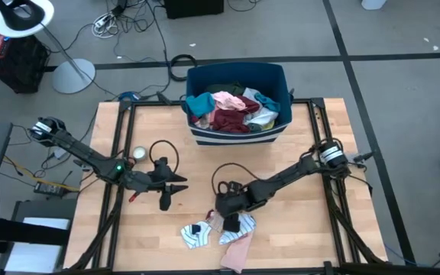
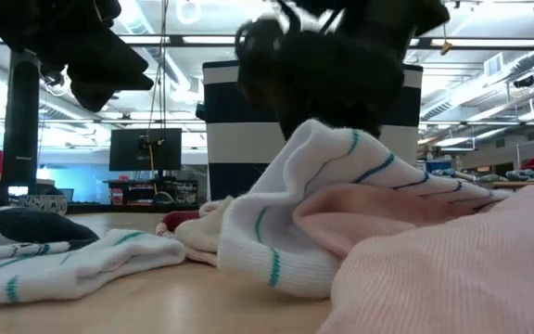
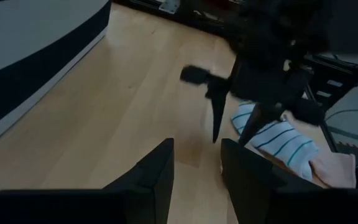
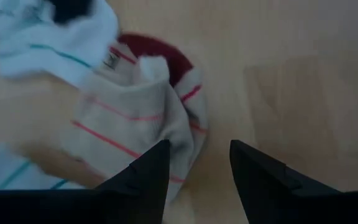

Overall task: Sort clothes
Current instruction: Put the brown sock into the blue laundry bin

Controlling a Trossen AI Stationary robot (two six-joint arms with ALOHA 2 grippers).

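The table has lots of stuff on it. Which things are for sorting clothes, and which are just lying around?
For the job:
- clothes in the bin
- white teal-striped garment
- pink garment
- cream red-striped garment
- blue bin

Just lying about:
- cables
- floor lamp

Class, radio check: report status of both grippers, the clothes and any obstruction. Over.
Left gripper open, empty, hovering mid-table. Right gripper open, empty, above red-striped garment in table pile. More clothes fill blue bin. Nothing blocking. Over.

A bin (image 1: pixel 238 134) of clothes (image 1: pixel 231 109) stands at the table's (image 1: pixel 296 229) far edge; a few garments (image 1: pixel 218 233) lie near the front edge, seemingly overlapping.
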